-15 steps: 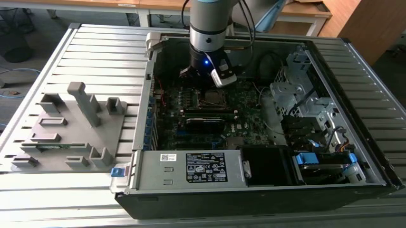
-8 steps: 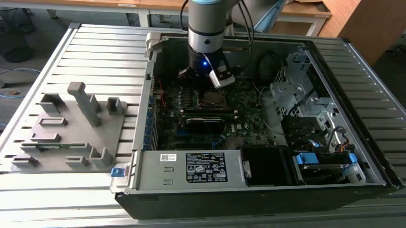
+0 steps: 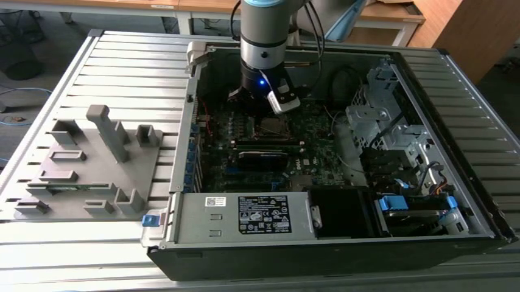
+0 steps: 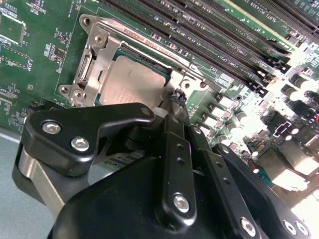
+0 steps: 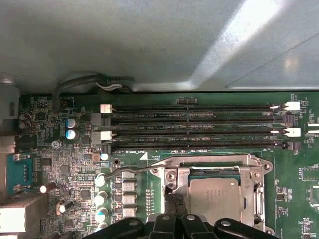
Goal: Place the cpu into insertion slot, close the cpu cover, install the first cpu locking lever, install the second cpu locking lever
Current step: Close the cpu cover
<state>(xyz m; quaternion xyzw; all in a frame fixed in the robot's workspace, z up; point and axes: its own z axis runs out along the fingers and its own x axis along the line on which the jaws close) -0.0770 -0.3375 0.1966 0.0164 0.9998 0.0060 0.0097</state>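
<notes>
The cpu [image 5: 214, 196] [image 4: 130, 83], a flat grey square, lies in the socket on the green motherboard [image 5: 75, 164]. The cpu cover [image 5: 215, 168] [image 4: 93, 56], a silvery frame, lies flat around it. One thin wire locking lever [image 5: 130, 170] sticks out sideways from the socket's corner, its hooked end over the capacitors. My gripper [image 4: 175, 98] [image 5: 172, 206] [image 3: 269, 117] hovers low at that corner of the socket. Its black fingers are drawn together and look shut, with nothing visibly held between them.
Long black memory slots [image 5: 199, 124] run beside the socket. The open computer case [image 3: 455, 140] walls in the board, with a drive cage [image 3: 378, 115], cables and a power supply [image 3: 243, 214]. A grey fixture tray [image 3: 89, 164] sits on the exterior view's left.
</notes>
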